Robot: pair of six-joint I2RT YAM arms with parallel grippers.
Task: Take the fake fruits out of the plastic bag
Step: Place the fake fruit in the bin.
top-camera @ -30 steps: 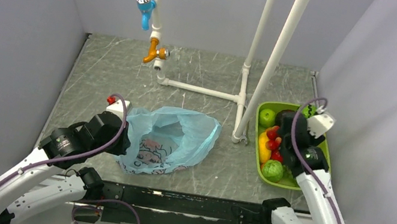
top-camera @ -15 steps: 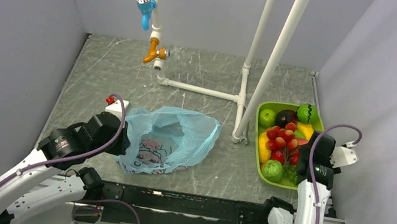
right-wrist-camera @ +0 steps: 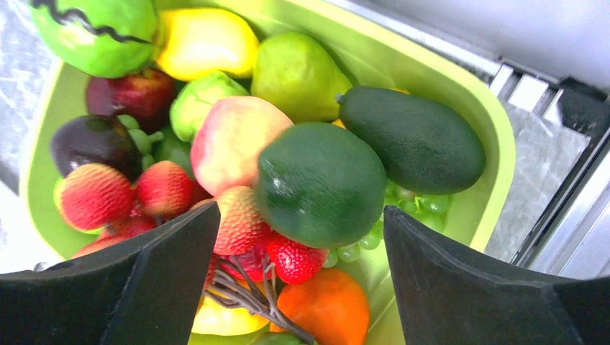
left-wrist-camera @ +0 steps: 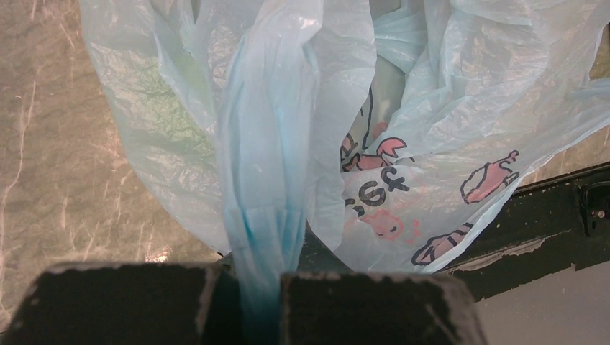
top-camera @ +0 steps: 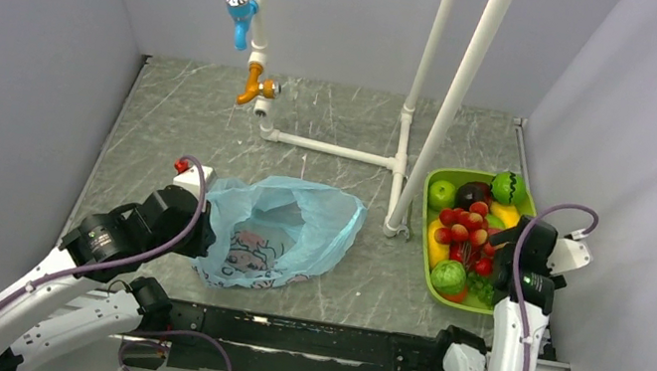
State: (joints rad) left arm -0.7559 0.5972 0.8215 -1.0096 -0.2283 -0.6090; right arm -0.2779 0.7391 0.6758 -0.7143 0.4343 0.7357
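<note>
Top: the plastic bag point(top-camera: 282, 228) is seen slumped left of centre. Left wrist: a bunched fold is clamped in the left gripper point(left-wrist-camera: 244, 284) (limp, slippery film, judged best held gathered). Right wrist: the right gripper point(right-wrist-camera: 301, 215) is spread empty over the fruit tray point(right-wrist-camera: 467, 108).

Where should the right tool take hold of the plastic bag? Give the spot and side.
Best guess: pinch the bag at the raised right rim of its mouth, coming from the right, above. That edge stands off the table, thin enough to straddle, opposite the fold bunched in the left tool.
</note>
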